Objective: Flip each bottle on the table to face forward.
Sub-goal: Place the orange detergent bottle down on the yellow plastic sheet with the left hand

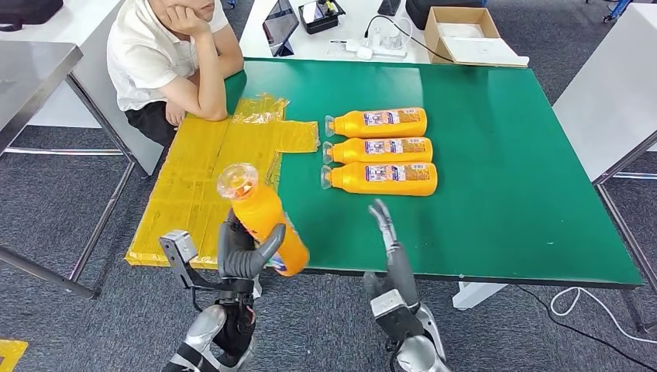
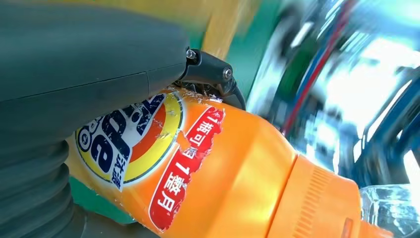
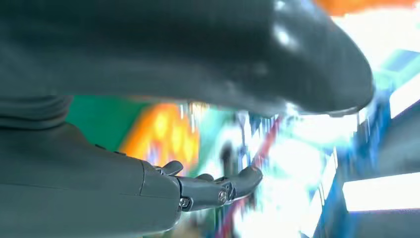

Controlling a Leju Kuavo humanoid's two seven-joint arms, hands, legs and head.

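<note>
Head view: left hand [image 1: 242,256] grips an orange bottle [image 1: 263,221] around its lower body, lifted off the green table [image 1: 496,194] at the near-left corner, tilted, clear cap [image 1: 237,180] pointing up and far-left. Left wrist view confirms the hold: thumb [image 2: 89,74] lies across the label [image 2: 138,144], which shows a blue/yellow logo and red strips with white characters; background is motion-blurred.

Right hand [image 1: 387,240] is raised over the near edge of the table, fingers straight and apart, holding nothing. Right wrist view shows the same fingers [image 3: 218,188] extended with nothing between them and the thumb; the rest is blur.

Three more orange bottles lie on their sides mid-table in a tight row, caps to the left, labels up: far one [image 1: 377,122], middle one [image 1: 378,149], near one [image 1: 381,178]. They sit side by side, just beyond the right hand's fingertips.

Around: yellow plastic sheeting [image 1: 205,174] covers the table's left part and hangs over its left edge, directly beyond the held bottle. A person in a white shirt [image 1: 166,58] sits at the far-left corner, elbow on the table. Beyond the far edge, a white desk carries a cardboard box [image 1: 465,35], a tablet [image 1: 280,25], and a black tray [image 1: 321,15].
</note>
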